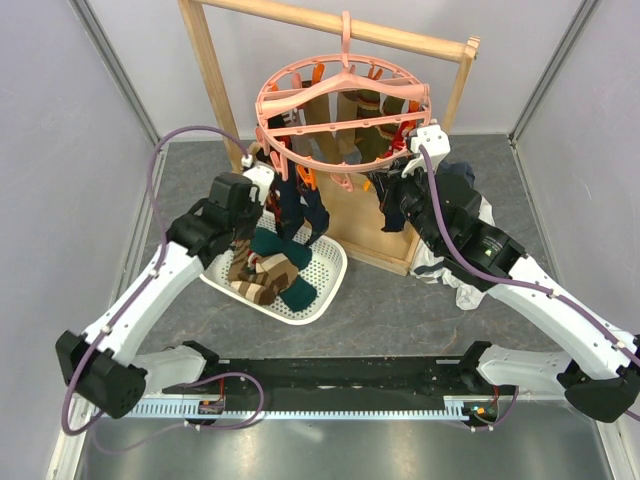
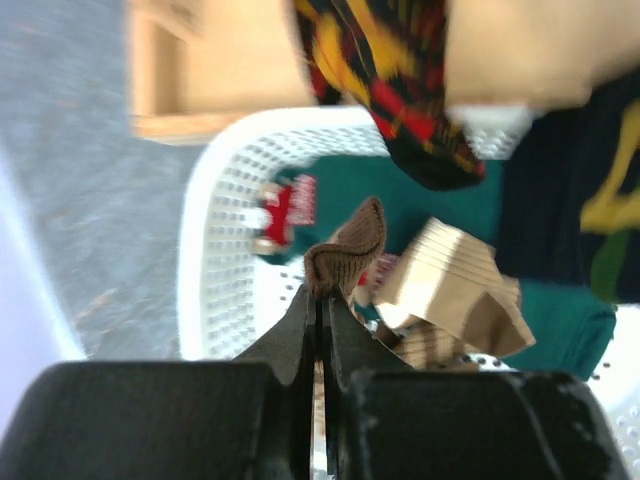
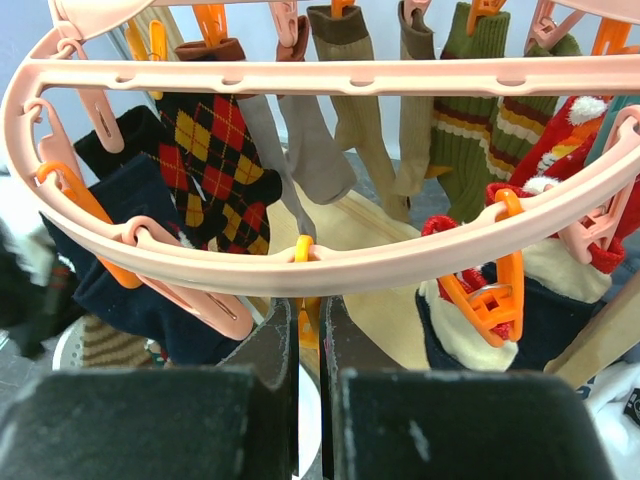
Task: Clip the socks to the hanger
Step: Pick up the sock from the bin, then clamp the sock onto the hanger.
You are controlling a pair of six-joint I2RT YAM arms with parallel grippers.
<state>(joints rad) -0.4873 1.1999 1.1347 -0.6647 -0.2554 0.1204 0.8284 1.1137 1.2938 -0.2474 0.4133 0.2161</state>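
Nearest us, both arm bases sit at the counter (image 1: 400, 310) edge and the arms reach forward.

Left pincer (image 2: 320, 300): jaws fully closed, pinching a brown ribbed sock (image 2: 350, 245) by one bunched end. The sock sticks up past the fingertips. We see it held over the white mesh basket (image 2: 200, 250), which sits on the counter left of centre.

Loose socks (image 1: 275, 275) in the basket: teal, tan, brown-striped and one with a red and white patch, all piled together. The left wrist view is blurred, so we can't tell whether the brown sock is touching the pile.

On the counter to the right of the basket, under the right arm, is a heap of white and dark garments (image 1: 460, 285).

Right pincer (image 3: 310, 300): jaws closed, just under the near rim of the hanger (image 3: 400, 262). An orange clip (image 3: 303, 250) hangs from that rim and runs down between the fingertips, so we read it as gripped.

The pink ring hanger hangs by its hook from the top bar of the wooden rack (image 1: 330, 18), behind and above the basket.

Already clipped on the ring:
- argyle sock (image 3: 215, 150)
- grey sock (image 3: 300, 150)
- olive striped sock (image 3: 470, 110)
- red and white sock (image 3: 560, 130)
- navy sock (image 3: 130, 290)
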